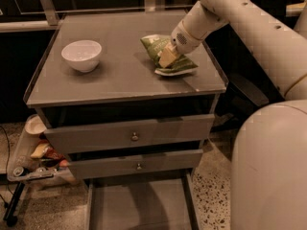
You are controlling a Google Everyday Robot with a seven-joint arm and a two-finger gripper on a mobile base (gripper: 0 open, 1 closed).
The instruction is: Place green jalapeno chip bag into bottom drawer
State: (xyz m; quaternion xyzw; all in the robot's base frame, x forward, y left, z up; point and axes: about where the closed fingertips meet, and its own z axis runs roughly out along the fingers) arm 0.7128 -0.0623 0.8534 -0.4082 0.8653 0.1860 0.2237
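The green jalapeno chip bag (175,61) lies on the grey cabinet top, right of centre, near the right edge. My gripper (166,57) comes down on it from the upper right on the white arm, and its pale fingers are closed on the bag's middle. The bag rests on the top. The bottom drawer (139,205) is pulled out at the foot of the cabinet, a shallow grey tray that looks empty.
A white bowl (82,55) stands on the left of the cabinet top (115,80). Two upper drawers with round knobs (135,136) are closed. My white base (271,171) fills the lower right. A cart with clutter (36,157) stands at the lower left.
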